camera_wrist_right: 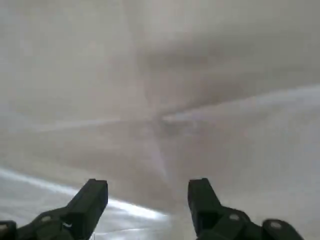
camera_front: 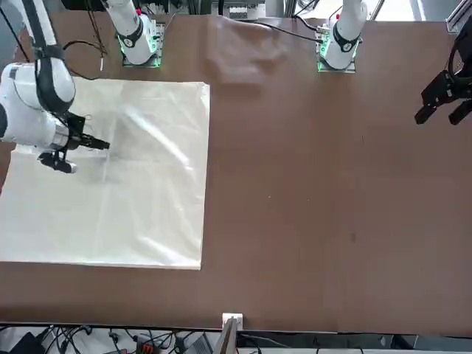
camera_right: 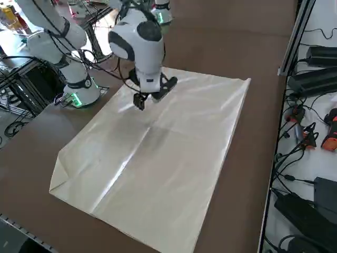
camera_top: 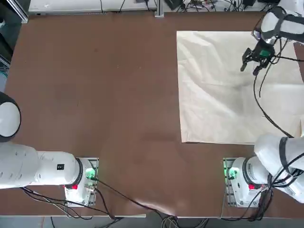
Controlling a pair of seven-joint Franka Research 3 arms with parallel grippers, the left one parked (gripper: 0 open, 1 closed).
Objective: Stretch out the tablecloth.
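The tablecloth (camera_top: pixel 228 90) lies flat on the right half of the brown table (camera_top: pixel 95 95), thin cream fabric, plain, crossed by soft fold creases, one corner turned over; the right gripper (camera_top: pixel 250 63) hovers above it, fingers wide apart, holding nothing

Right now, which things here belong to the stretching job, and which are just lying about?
Job:
- tablecloth, lying flat on the table
- right hand, open, above the cloth, empty

Lying about:
- brown table
- cables and chargers beside the table
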